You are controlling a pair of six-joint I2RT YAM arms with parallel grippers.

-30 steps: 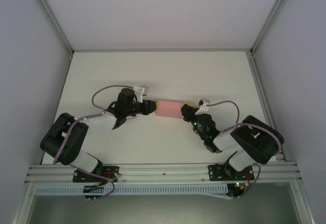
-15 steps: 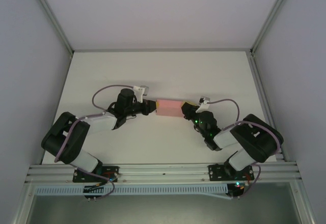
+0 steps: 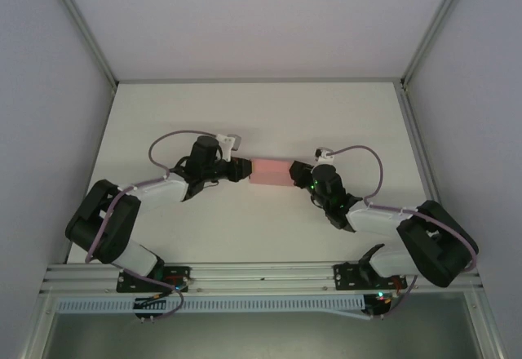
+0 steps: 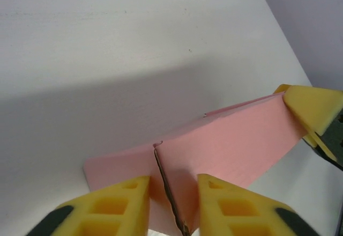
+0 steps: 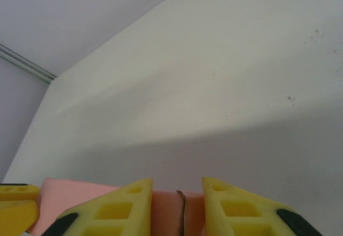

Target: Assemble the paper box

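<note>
Change over the last second: my right arm has stretched out flat with its elbow swung off to the right, and my left tool (image 3: 239, 169) has nudged in a little. The pink thin-card paper box (image 3: 269, 171) has barely moved and sits mid white surface (image 3: 245, 114), bridged end to end between both tools. Left wrist view: the box (image 4: 236, 139) has a flap seam sitting right between my left tool's (image 4: 171, 185) fingers, which stand a little apart. I can't tell whether they pinch it. It's the same on my right tool (image 3: 297, 175): the box end (image 5: 64, 196) sits between slightly parted fingers (image 5: 177, 187), and I can't tell the grip. My guess is I'm re-angling to press the end flaps home. The box looks mostly formed, ends not confirmed closed.
</note>
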